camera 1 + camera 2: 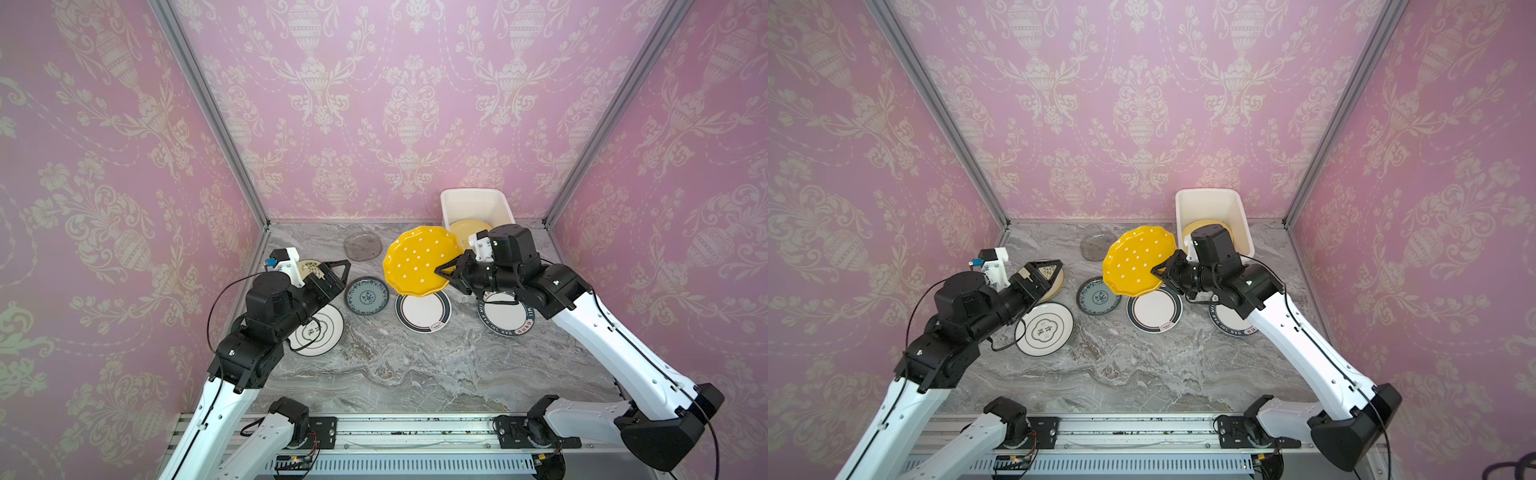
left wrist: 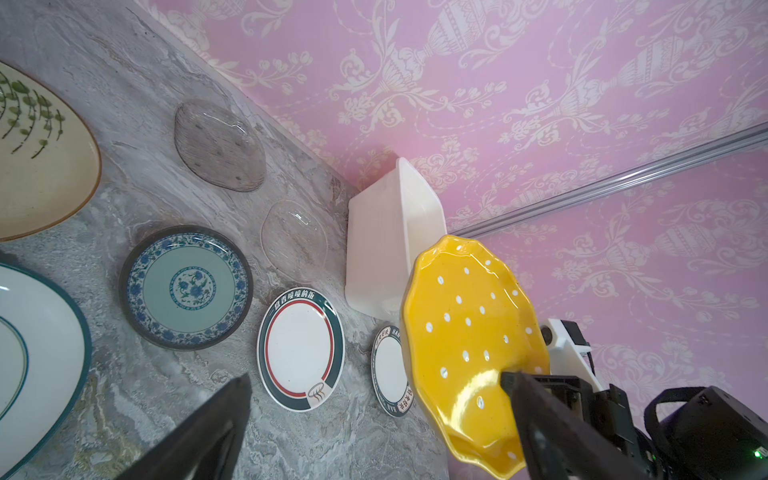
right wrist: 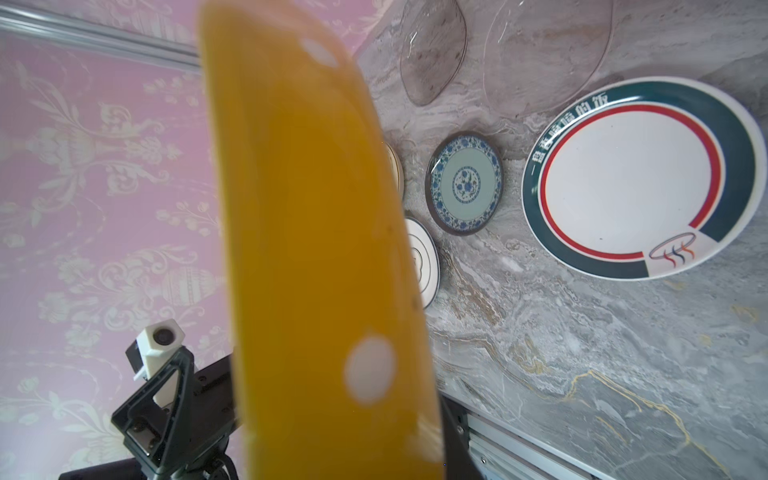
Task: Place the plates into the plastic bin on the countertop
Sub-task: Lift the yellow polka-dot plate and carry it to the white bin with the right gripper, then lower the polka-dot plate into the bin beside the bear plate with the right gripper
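My right gripper (image 1: pixel 445 272) is shut on the rim of the yellow white-dotted plate (image 1: pixel 417 259), holding it raised and tilted just left of the plastic bin (image 1: pixel 473 193). A pale yellow plate (image 1: pixel 465 227) lies in the bin. On the countertop (image 1: pixel 415 365) lie a teal plate (image 1: pixel 366 296), three white dark-rimmed plates (image 1: pixel 423 311) (image 1: pixel 505 318) (image 1: pixel 316 332), a smoky glass plate (image 1: pixel 363 246), a clear glass plate (image 2: pixel 295 239) and a cream sprig plate (image 2: pixel 37 166). My left gripper (image 1: pixel 338 270) hangs open and empty over the cream plate.
Pink patterned walls with aluminium posts (image 1: pixel 208 104) close in the back and both sides. A metal rail (image 1: pixel 415 428) with the arm bases runs along the front. The bin stands in the back right corner against the wall.
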